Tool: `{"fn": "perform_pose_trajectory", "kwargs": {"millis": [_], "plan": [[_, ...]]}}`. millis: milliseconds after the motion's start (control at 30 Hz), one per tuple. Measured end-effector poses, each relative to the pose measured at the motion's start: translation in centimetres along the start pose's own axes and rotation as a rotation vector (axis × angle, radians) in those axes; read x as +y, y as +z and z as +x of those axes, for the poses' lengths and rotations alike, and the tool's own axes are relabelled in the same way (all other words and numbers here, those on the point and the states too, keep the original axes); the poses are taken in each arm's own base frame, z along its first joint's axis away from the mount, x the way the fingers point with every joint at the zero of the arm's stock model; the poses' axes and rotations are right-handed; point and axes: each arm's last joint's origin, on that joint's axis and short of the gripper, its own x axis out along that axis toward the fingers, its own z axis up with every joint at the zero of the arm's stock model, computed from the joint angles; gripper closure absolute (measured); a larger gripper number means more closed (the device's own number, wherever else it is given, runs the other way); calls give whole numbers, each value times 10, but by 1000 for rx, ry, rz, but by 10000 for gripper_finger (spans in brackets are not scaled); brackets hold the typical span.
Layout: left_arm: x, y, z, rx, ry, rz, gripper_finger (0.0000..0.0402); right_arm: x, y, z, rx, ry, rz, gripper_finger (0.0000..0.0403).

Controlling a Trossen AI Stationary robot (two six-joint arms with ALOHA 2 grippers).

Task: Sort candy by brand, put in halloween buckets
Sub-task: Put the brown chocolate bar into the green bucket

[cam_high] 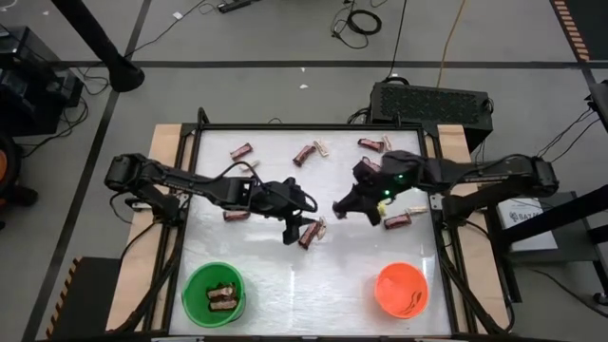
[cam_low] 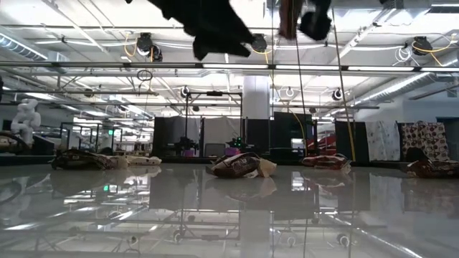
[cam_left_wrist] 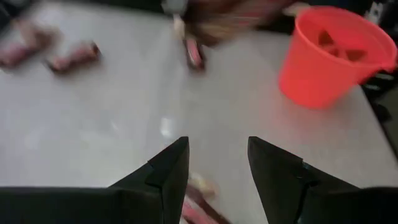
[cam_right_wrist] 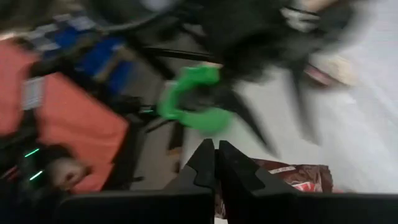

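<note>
At table centre, we see left gripper [cam_high: 302, 231] part-open above reddish-brown candy [cam_high: 311, 235]; right gripper [cam_high: 342, 206] closed on another. Next: descend, pinch, carry to green bucket [cam_high: 193, 285].

My left gripper [cam_high: 302, 231] hangs over a bar [cam_high: 311, 234]. My right gripper [cam_high: 340, 208] is just beside it. Both buckets [cam_high: 214, 292] [cam_high: 402, 289] stand nearer the table's front edge.

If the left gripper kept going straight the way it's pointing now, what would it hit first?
Probably the dark reddish-brown wrapped candy bar lying ahead on the white table; the left gripper is open. Depth is unclear.
</note>
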Motion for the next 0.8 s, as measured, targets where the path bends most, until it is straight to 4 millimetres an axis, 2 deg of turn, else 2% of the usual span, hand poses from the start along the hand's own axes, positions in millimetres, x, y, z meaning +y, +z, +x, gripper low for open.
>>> {"fn": "perform_pose_trajectory", "kwargs": {"millis": [133, 300, 667, 800], "plan": [[-8, 11, -1, -134, 28, 81, 230, 17, 4, 2, -43, 168, -99, 401], [-16, 22, -5, -260, 2, 116, 230, 29, 6, 3, -92, 244, -149, 401], [-15, 21, -4, -252, 13, 121, 230, 30, 2, 4, -63, 239, -130, 401], [-16, 21, -4, -245, -47, 125, 230, 28, 0, 4, -33, 223, -118, 401]]}}
